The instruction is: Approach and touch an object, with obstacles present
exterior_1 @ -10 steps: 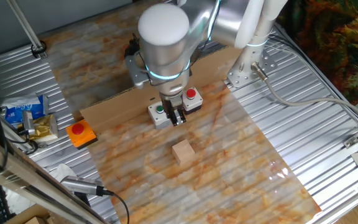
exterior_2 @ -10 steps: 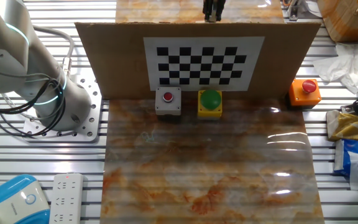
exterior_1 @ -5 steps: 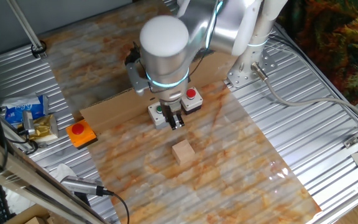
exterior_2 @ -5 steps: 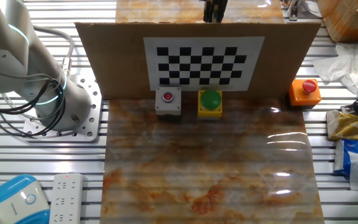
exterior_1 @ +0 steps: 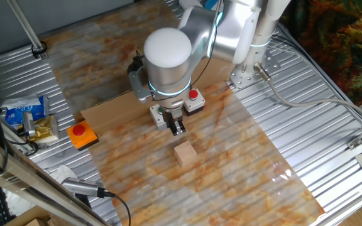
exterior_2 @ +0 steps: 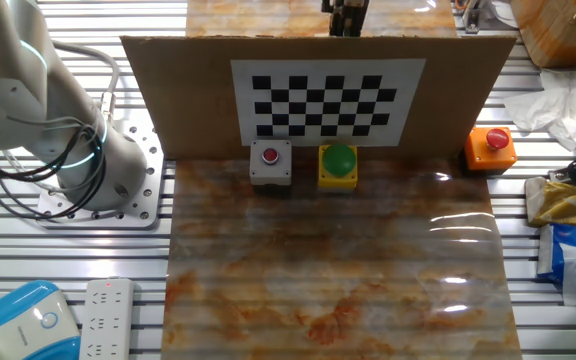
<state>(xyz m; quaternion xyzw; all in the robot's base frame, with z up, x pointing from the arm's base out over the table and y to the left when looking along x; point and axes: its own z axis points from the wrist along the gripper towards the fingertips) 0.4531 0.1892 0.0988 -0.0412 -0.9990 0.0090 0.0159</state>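
Since a second ago, the gripper (exterior_1: 178,128) has moved mostly downward by the button boxes, still well above the table.

One cube lies alone on the marbled table (exterior_1: 244,163), apart from everything else. Two button boxes sit side by side at one upright cardboard strip (exterior_2: 168,90): one red-button box (exterior_2: 270,163) and one green-button box (exterior_2: 338,164). One orange box (exterior_2: 491,146) sits off to the side. Fingers look close together, holding nothing, though how far apart I cannot tell.
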